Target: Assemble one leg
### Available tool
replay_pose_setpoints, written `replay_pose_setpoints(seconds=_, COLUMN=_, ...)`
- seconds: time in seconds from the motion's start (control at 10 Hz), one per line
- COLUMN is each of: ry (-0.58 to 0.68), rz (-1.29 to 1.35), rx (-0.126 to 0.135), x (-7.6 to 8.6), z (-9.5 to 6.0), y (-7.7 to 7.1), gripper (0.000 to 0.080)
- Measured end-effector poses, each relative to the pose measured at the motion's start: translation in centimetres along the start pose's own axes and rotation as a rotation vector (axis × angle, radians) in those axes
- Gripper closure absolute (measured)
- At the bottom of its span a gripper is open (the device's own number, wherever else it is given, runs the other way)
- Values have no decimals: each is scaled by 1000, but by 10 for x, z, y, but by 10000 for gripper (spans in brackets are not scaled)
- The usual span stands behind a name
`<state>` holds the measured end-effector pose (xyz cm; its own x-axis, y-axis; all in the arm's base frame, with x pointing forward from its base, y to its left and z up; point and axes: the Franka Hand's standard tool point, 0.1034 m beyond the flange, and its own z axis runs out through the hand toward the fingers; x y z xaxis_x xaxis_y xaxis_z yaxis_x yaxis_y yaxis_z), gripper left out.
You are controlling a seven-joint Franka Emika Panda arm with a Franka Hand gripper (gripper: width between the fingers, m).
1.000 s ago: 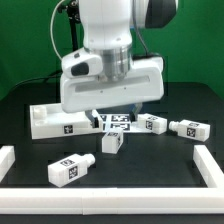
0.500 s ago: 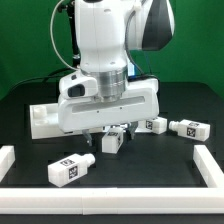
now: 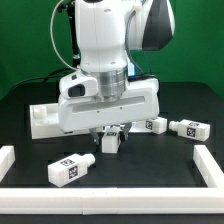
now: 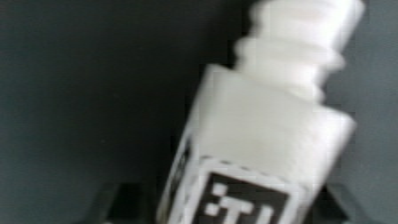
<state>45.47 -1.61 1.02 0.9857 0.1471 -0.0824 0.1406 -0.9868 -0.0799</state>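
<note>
Nearest in the exterior view, the front leg lies alone on the black table, just behind a low white rim. Behind it, the claw is down over the middle leg. In the wrist view that leg lies slanted, with 2 dark fingers just beside its tagged end. I cannot tell whether the claw presses on it. Farther back, toward the exterior view's right, lie 2 more legs, the third leg and the end leg. A flat white panel lies toward the left.
</note>
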Motion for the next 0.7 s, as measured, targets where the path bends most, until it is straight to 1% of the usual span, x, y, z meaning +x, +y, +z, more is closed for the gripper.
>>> replay_pose_setpoints(seconds=0.1, ry=-10, rz=14, rx=0, x=-16, z=-4, y=-8, gripper=515)
replay_pose_setpoints(seconds=0.2, ry=-22, rz=18, rx=0, x=-36, z=-9, y=-16, gripper=515)
replay_pose_setpoints(seconds=0.3, ry=-25, rz=21, rx=-1, x=-53, z=-17, y=-21, gripper=515)
replay_pose_setpoints(seconds=0.4, ry=-11, rz=25, rx=-6, x=-62, z=-26, y=-22, gripper=515)
replay_pose_setpoints(seconds=0.5, ry=13, rz=22, rx=-14, x=-58, z=-27, y=-21, gripper=515)
replay_pose_setpoints(seconds=0.7, ry=8, rz=23, rx=-13, x=-60, z=-26, y=-21, gripper=515)
